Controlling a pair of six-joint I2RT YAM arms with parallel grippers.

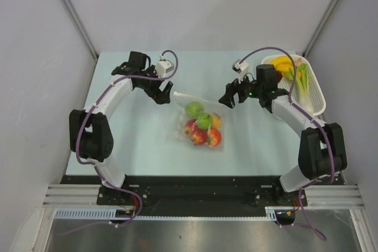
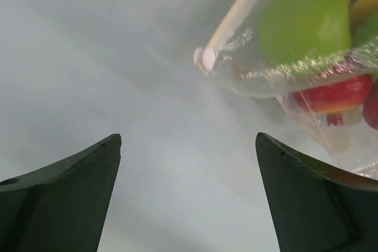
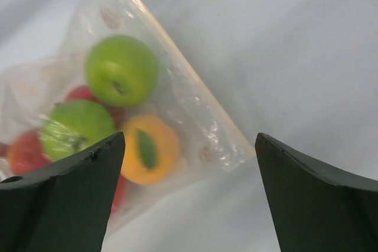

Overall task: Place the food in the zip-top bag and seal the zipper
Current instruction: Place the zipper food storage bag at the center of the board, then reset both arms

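Observation:
The clear zip-top bag (image 1: 199,123) lies flat in the middle of the table with red, green and orange toy fruits (image 1: 201,129) inside. Its zipper strip (image 1: 195,99) runs along the far edge. My left gripper (image 1: 162,94) is open and empty, just left of the bag's far-left corner. In the left wrist view the zipper's end (image 2: 208,57) and a green fruit (image 2: 304,22) show at the upper right. My right gripper (image 1: 227,101) is open and empty just right of the bag's far-right corner (image 3: 233,151). The right wrist view shows green fruits (image 3: 121,70) and an orange one (image 3: 149,149) through the plastic.
A white perforated basket (image 1: 316,95) stands at the far right, holding yellow, orange and green toy food (image 1: 289,70). Grey walls close in the table on the left, back and right.

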